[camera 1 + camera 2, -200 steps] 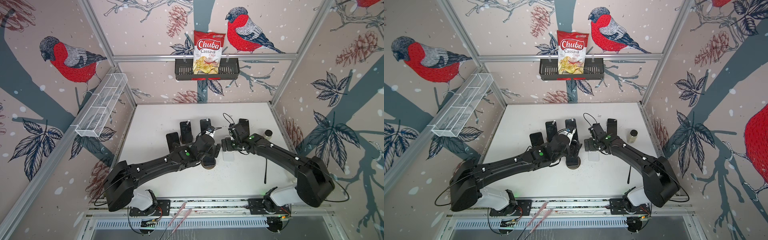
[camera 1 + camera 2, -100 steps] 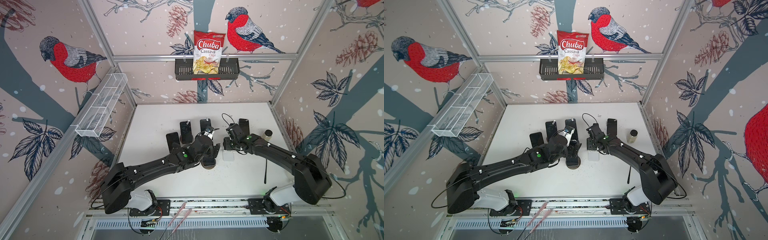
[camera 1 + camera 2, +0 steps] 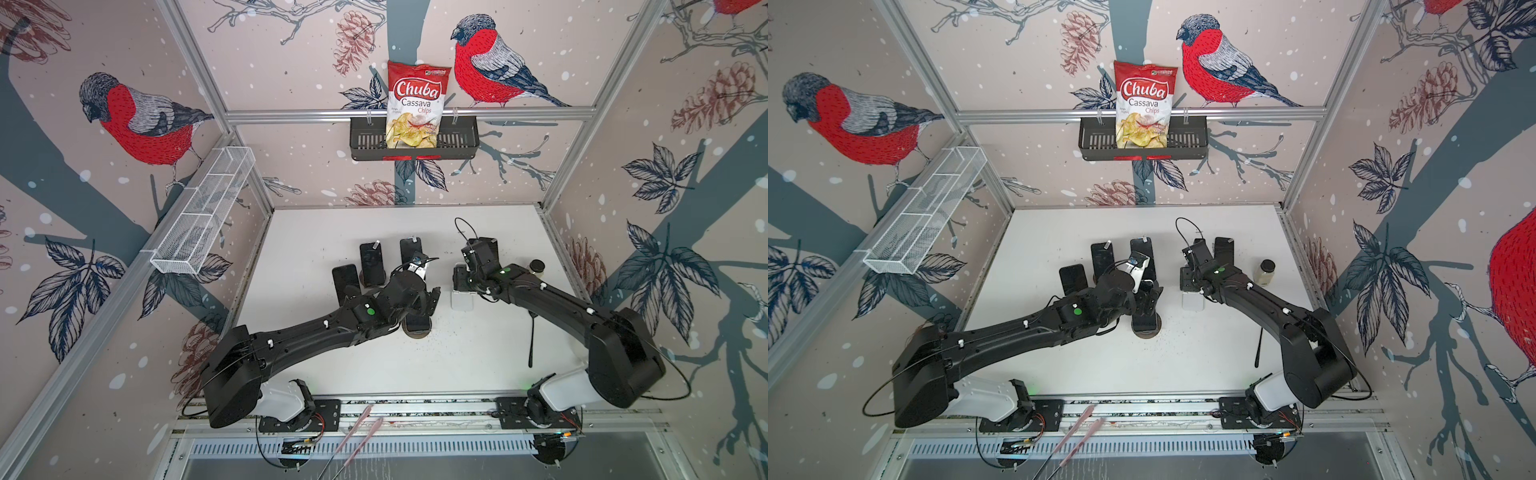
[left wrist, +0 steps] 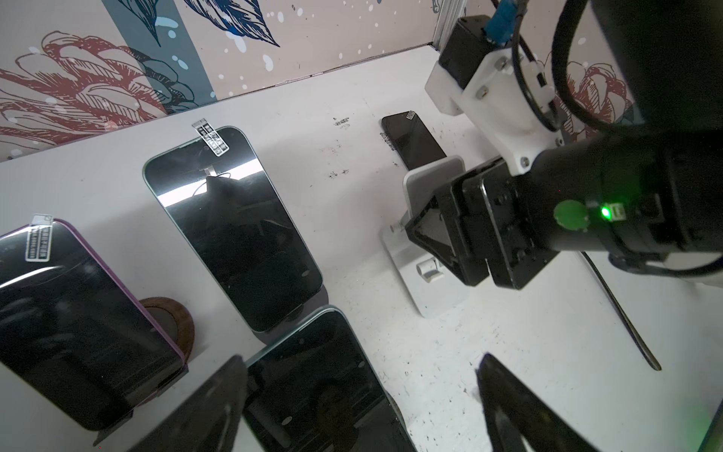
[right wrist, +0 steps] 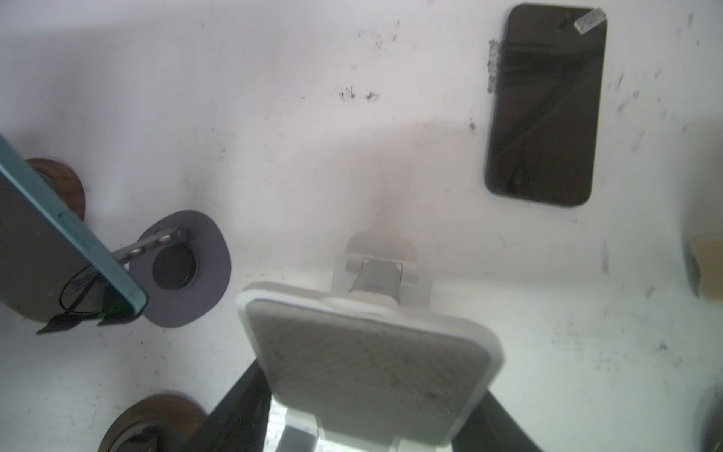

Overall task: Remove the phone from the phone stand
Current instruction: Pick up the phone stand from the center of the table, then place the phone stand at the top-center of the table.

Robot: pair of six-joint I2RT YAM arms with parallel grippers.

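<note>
Both top views first. The left arm is stretched long and low over the table (image 3: 478,232), and the left gripper (image 3: 428,300) hangs right over the phone (image 3: 417,322). That phone leans on a round wooden stand (image 3: 417,333), just beside the white stand (image 3: 462,301) on the left arm's side. The right arm reaches in with its wrist tipped down, and the right gripper (image 3: 1187,283) sits at the top of the white stand (image 3: 1192,303).

Left wrist view: the left gripper (image 4: 360,364) has its jaws spread wide and isn't gripping anything. The phone's (image 4: 321,391) glossy black glass sits between the matte black fingers (image 4: 219,403), closer to one of them. Across from it, the right gripper (image 4: 434,223) has chunky angular fingers at the white stand's (image 4: 434,289) smooth, round-cornered plate.

Right wrist view is a bit blurry. The right gripper (image 5: 375,379) is clamped on the white stand (image 5: 367,336), one finger against each edge of its grey textured pad. Beyond the white stand, a dark flat phone (image 5: 544,105) lies on the scuffed white table (image 5: 274,98).
</note>
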